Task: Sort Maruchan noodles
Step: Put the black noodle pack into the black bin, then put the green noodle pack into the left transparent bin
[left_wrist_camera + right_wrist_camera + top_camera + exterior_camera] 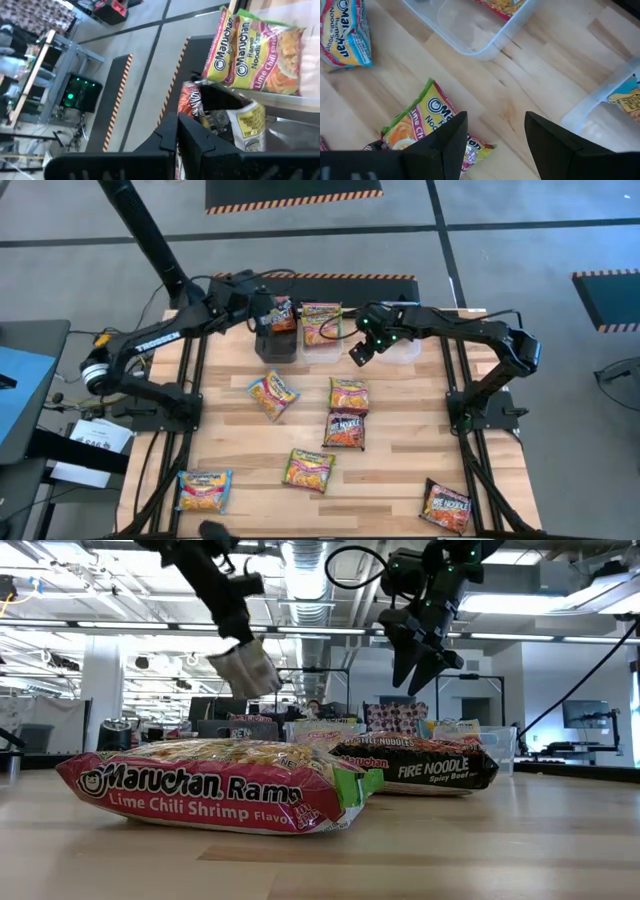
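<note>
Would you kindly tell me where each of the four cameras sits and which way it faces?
High view: overhead, looking straight down at the wooden table, both arms and scattered Maruchan noodles packets.
Low view: at tabletop height, looking level across a Lime Chili Shrimp packet; both end effectors hang above.
Left wrist view: on the left arm, facing the black tub; left end effector shut.
Right wrist view: on the right arm, facing the tabletop; right end effector open.
Shared: both wrist views show the clear tub.
</note>
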`<move>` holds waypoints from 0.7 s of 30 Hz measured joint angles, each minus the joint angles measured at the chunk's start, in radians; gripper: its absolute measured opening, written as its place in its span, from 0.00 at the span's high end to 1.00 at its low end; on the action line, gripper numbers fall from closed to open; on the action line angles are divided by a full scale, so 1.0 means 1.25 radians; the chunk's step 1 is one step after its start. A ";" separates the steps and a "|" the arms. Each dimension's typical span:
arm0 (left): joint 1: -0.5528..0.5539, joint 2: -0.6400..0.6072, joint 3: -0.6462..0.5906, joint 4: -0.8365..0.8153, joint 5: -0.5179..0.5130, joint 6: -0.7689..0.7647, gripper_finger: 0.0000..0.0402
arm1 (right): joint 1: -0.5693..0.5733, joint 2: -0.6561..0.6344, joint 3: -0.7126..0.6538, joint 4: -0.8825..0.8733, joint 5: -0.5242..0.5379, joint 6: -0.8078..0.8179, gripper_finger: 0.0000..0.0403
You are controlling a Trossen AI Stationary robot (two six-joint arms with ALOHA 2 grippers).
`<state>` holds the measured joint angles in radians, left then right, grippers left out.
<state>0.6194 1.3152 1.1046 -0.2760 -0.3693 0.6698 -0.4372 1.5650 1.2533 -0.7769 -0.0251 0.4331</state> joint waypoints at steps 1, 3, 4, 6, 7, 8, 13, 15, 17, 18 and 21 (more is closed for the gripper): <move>0.004 0.016 0.000 0.017 0.004 0.009 1.00 | -0.003 0.000 0.000 0.000 0.000 0.000 0.45; 0.011 0.048 0.000 0.054 0.006 0.033 1.00 | -0.009 0.000 0.000 0.000 -0.001 0.000 0.45; 0.016 0.062 0.000 0.073 0.006 0.047 1.00 | -0.011 0.000 0.000 0.000 -0.001 0.000 0.45; 0.022 0.090 0.000 0.101 0.004 0.071 1.00 | -0.016 0.000 0.000 0.000 -0.002 0.000 0.45; 0.025 0.105 0.000 0.113 0.005 0.077 1.00 | -0.019 0.000 0.000 0.000 -0.001 0.000 0.45; 0.028 0.116 0.000 0.115 0.009 0.077 1.00 | -0.020 0.000 0.000 0.000 -0.002 -0.004 0.45; 0.035 0.175 0.000 0.118 0.041 0.108 1.00 | -0.019 0.000 0.000 -0.001 -0.001 -0.035 0.45; 0.035 0.200 0.000 0.111 0.042 0.117 1.00 | -0.019 0.000 0.000 -0.002 -0.001 -0.040 0.45; 0.035 0.220 0.000 0.109 0.040 0.113 1.00 | -0.019 0.000 0.000 -0.002 -0.001 -0.040 0.45; 0.035 0.228 0.000 0.108 0.038 0.109 1.00 | -0.019 0.000 0.000 -0.002 -0.001 -0.040 0.45; 0.036 0.234 0.000 0.107 0.037 0.074 1.00 | -0.019 0.000 0.000 -0.002 -0.001 -0.040 0.45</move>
<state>0.6643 1.6074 1.1046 -0.1424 -0.3233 0.7624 -0.4610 1.5650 1.2533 -0.7788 -0.0269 0.3831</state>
